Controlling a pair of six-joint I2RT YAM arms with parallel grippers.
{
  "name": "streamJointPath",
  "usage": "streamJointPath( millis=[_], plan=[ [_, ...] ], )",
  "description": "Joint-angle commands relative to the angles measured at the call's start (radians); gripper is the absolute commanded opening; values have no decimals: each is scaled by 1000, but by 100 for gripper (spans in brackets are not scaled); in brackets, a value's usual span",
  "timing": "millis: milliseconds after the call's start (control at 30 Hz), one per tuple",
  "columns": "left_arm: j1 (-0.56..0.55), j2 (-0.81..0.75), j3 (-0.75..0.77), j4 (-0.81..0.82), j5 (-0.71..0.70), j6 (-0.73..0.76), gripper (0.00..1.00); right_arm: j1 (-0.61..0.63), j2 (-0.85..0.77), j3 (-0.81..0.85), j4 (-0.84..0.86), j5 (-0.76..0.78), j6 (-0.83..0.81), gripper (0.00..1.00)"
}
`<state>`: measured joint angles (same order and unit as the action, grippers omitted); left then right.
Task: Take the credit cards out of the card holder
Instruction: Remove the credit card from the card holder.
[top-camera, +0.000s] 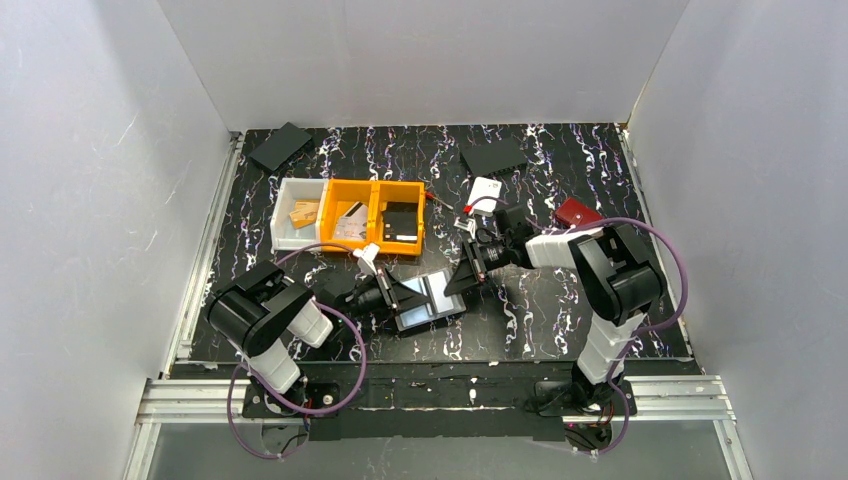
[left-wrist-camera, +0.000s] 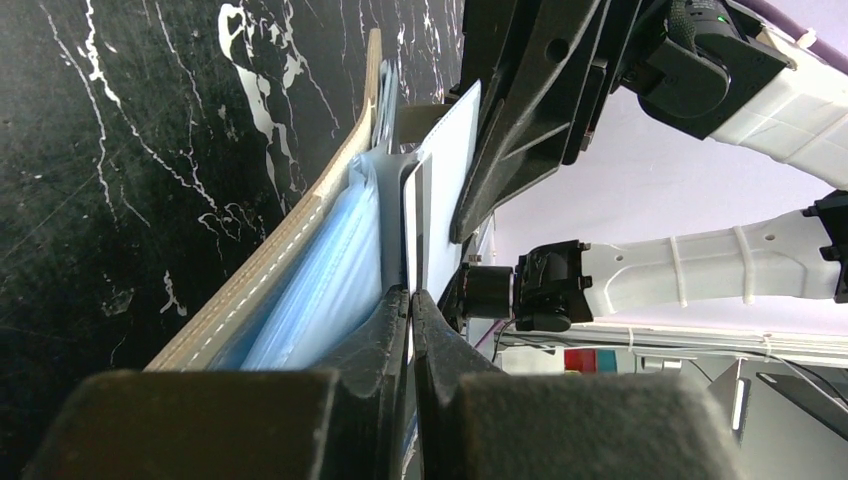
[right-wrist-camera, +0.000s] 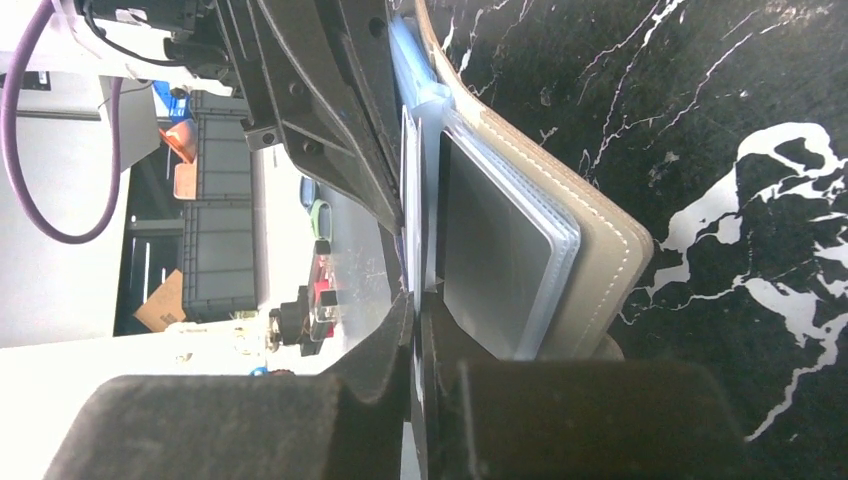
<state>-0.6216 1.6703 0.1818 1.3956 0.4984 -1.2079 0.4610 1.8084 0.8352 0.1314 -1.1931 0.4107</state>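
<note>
The card holder (top-camera: 430, 300) lies open on the table between my two arms. The left wrist view shows its taupe cover (left-wrist-camera: 300, 235) and pale blue sleeves; the right wrist view shows its grey sleeves (right-wrist-camera: 500, 250). My left gripper (top-camera: 393, 292) is at its middle, jaws shut (left-wrist-camera: 411, 300) on a thin inner leaf of the holder. My right gripper (top-camera: 462, 277) is at its middle too, jaws shut (right-wrist-camera: 415, 305) on a thin pale leaf standing on edge. The leaf also shows in the left wrist view (left-wrist-camera: 445, 190). Any cards are hidden in the sleeves.
A white bin (top-camera: 298, 225) and two orange bins (top-camera: 375, 215) with small items stand behind the left arm. A small white case (top-camera: 485, 190) and a red wallet (top-camera: 577, 212) lie behind the right gripper. Two flat black pieces (top-camera: 280, 146) (top-camera: 493, 157) lie at the back.
</note>
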Motion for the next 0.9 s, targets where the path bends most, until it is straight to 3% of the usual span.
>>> streamJointPath(
  millis=[0,267,600,700,867],
  plan=[
    [20,-12,-24,19,26,27,0,-1,22,47,-51,-21,-58,8],
    [52,18,-64,16,39,12,0,-26,48,73,-191,94,-172,2],
    [69,3,-103,8,38,12,0,-35,81,119,-339,251,-302,3],
    [69,-50,-107,-32,41,19,0,-35,73,144,-395,270,-358,12],
    [69,-204,-100,-202,52,67,0,-37,8,176,-466,285,-456,39]
  ],
)
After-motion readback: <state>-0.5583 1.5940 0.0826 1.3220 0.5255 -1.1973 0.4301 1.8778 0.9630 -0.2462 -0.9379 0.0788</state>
